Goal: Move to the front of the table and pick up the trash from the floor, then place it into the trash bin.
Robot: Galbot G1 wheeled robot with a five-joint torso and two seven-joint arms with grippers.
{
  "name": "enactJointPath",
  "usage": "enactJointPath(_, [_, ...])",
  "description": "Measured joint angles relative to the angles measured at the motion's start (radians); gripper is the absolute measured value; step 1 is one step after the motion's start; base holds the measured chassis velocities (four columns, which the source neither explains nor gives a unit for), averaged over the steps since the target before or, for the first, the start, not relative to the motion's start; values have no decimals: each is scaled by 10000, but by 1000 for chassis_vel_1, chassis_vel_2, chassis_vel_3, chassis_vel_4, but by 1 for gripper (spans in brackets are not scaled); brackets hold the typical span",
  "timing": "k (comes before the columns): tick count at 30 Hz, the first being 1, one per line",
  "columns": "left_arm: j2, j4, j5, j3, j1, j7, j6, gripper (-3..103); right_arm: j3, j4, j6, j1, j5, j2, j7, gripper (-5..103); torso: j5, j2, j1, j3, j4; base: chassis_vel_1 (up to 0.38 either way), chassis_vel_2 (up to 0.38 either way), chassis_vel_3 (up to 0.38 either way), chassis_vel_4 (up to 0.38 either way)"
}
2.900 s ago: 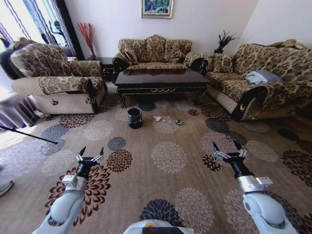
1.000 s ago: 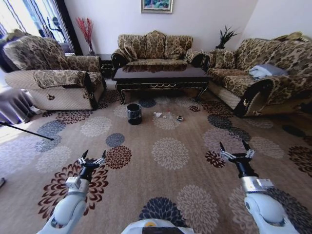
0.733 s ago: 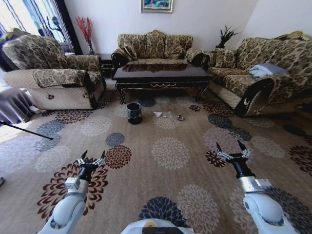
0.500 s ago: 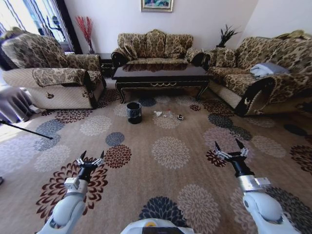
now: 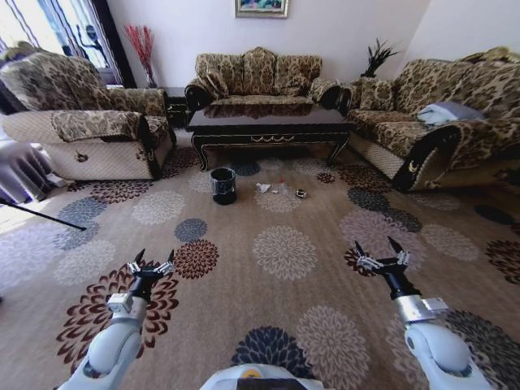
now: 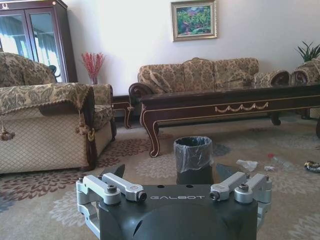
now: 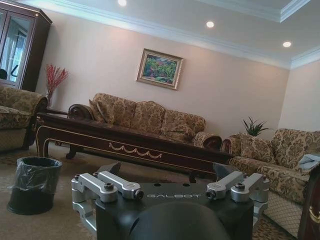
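A home living room: brown floral-patterned upholstered sofas (image 5: 256, 75) ring a glossy dark wood coffee table (image 5: 268, 126) on beige flower-medallion carpet (image 5: 284, 252), well ahead of both grippers, beneath a gold-framed landscape painting (image 5: 262, 8).

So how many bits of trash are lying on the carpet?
4: crumpled white paper nearest the trash bin, a small white scrap and a clear piece in the middle, and a dark object farthest. Smaller scraps may be hidden.

Bright daylight enters from the left, ceiling spotlights glow, and head-view edges seem bowed.
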Motion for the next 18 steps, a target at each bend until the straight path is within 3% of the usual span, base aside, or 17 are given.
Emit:
enactJointPath(12, [-2,-19,-16,-11,-65,-62,44,100,-6,8,90,198,-283,-90,444,100,0,-412,-140,-273,-1,0,0,0,0])
enactJointPath(18, [-50,-29,-8,-32,3,-23,4,100,-77,72,97,70,-369,-113,117,100,0,-726,-222,-505,0,0,0,0,0])
